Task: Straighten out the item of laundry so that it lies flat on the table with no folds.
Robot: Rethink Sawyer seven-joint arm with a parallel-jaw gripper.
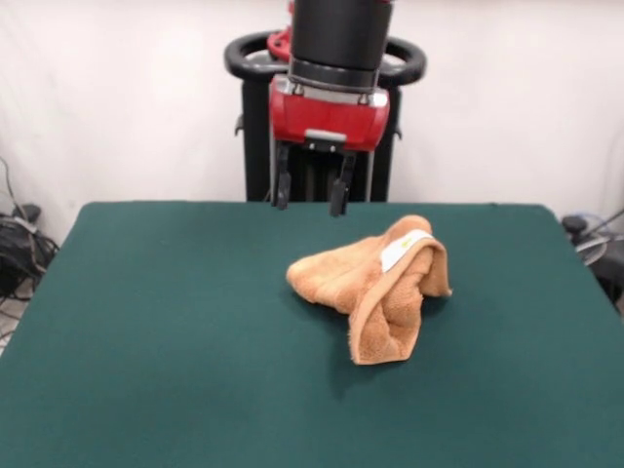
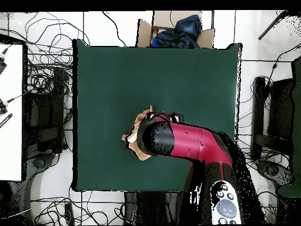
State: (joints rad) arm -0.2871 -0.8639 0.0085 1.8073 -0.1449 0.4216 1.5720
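The item of laundry (image 1: 380, 283) is a peach-tan terry towel lying crumpled in a folded heap right of the middle of the green table (image 1: 175, 322). A white label shows on its upper fold. My gripper (image 1: 311, 192) hangs well above the table, to the left of the towel, open with nothing between its two black fingers. Seen from overhead, the red and black arm covers most of the towel (image 2: 137, 134), whose edges peek out at the arm's left; the gripper itself shows in part past the arm's upper edge.
A cardboard box (image 2: 176, 29) with dark cloth sits beyond the table's top edge in the overhead view. Cables lie on the floor around the table. A white surface (image 2: 10, 112) stands at the left.
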